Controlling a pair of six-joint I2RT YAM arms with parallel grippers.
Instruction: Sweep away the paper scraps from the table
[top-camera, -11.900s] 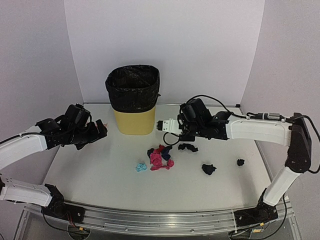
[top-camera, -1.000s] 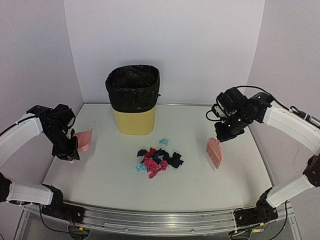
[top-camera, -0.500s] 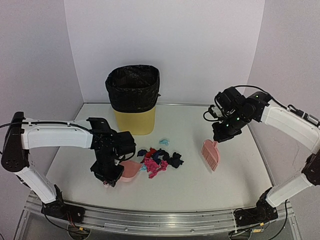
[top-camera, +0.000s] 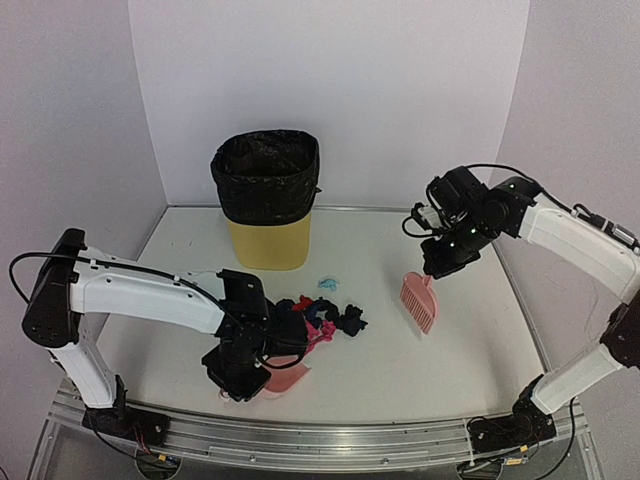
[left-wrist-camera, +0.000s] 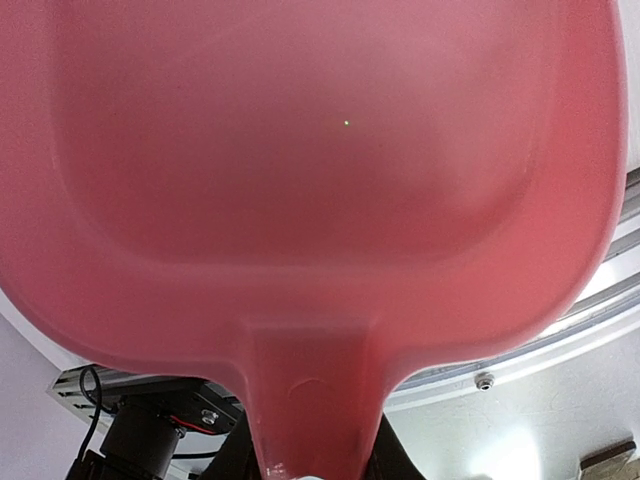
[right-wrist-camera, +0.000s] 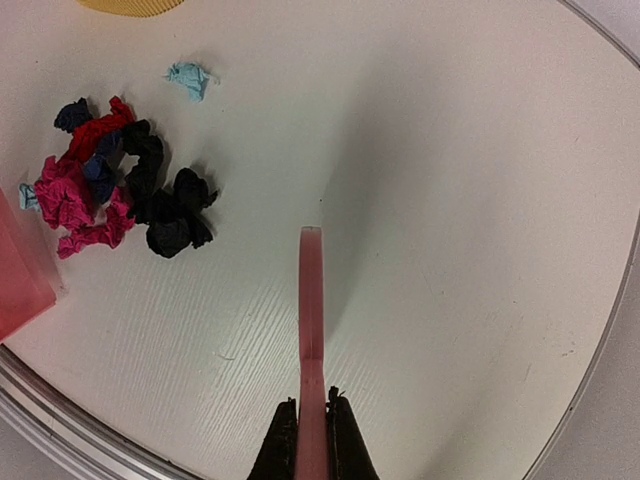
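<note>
1. The bin (top-camera: 266, 205), yellow with a black liner, stands at the back of the white counter (top-camera: 450, 370).
2. The scraps (top-camera: 322, 318) lie heaped on the counter in front of the bin and a little to its right. They are pink, red, navy and black wads touching one another.
3. One blue scrap (top-camera: 327, 284) lies alone between the bin and the heap, apart from both.
4. The left fingers (top-camera: 245, 380) are clenched on the handle of a pink dustpan (top-camera: 288, 377).
5. The dustpan sits farther from the bin than the heap does, just beside the heap's pink wads and close to the front rail (top-camera: 320, 440). The left arm hides the heap's left edge from above.
6. The right fingers (top-camera: 435, 268) are clamped on a pink brush (top-camera: 420, 300), which hangs down to the right of the bin, well apart from it and clear of the heap.
7. Whether the brush tip touches the counter cannot be told.
</note>
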